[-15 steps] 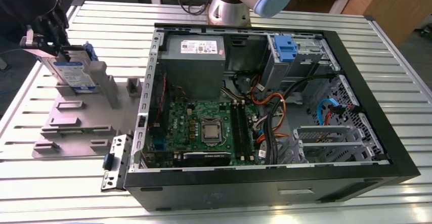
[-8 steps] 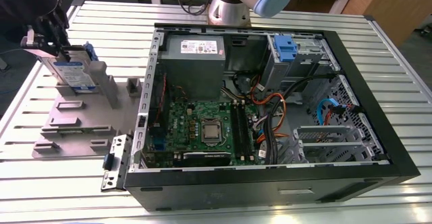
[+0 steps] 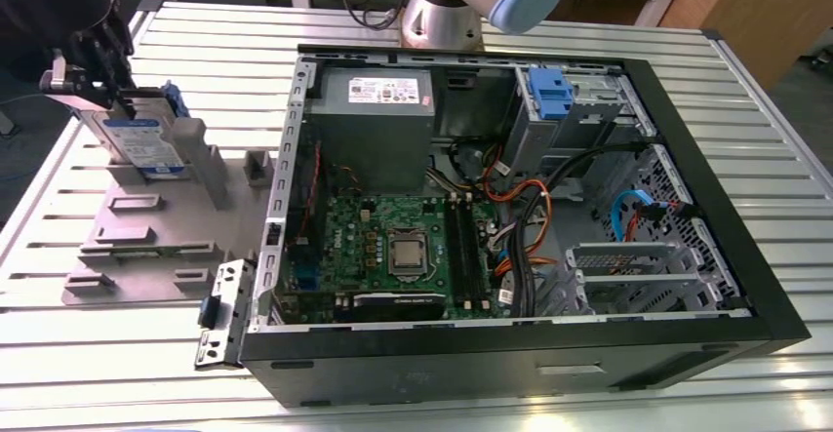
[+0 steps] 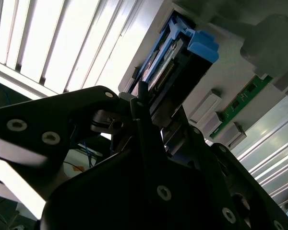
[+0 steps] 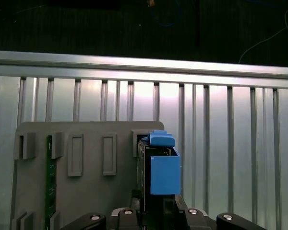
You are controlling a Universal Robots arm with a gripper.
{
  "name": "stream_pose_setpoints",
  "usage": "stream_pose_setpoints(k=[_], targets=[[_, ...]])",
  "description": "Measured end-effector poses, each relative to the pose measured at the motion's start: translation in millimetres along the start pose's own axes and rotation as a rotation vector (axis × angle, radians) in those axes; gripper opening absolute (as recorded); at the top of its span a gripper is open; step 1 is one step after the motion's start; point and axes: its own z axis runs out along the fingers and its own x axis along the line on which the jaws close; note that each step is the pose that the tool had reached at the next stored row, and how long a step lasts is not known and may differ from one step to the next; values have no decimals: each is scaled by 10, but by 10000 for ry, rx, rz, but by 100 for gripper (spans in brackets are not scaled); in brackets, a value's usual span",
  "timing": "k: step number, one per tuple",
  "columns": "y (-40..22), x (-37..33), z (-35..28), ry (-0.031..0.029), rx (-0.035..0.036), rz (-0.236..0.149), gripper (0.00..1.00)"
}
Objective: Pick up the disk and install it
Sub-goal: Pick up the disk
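The disk (image 3: 137,135) is a silver-grey drive with a white-and-blue label in a blue carrier. It stands on edge at the back of the grey fixture plate (image 3: 143,222), at the exterior view's left. My gripper (image 3: 98,91) sits over its upper end. In the first wrist view the disk (image 5: 162,167) runs down between my fingers, and my gripper (image 5: 158,211) is shut on it. In the second wrist view my gripper (image 4: 153,120) closes around the disk (image 4: 182,52), whose blue handle points away from me.
An open computer case (image 3: 768,305) lies at the exterior view's right, with a grey power-supply box (image 3: 371,110), a motherboard (image 3: 390,247), orange and black cables (image 3: 528,208) and a blue-fronted drive bay (image 3: 553,96). A green memory stick (image 5: 50,177) stands in the fixture. The arm's base (image 3: 443,13) is behind the case.
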Motion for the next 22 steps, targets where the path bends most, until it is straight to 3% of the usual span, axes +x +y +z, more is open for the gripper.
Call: stream_pose_setpoints(k=[5,9,22], targets=[[-4,0,-1,0,0,15,35],[-7,0,0,-18,31,338,35],[-7,0,1,-26,44,466,35]])
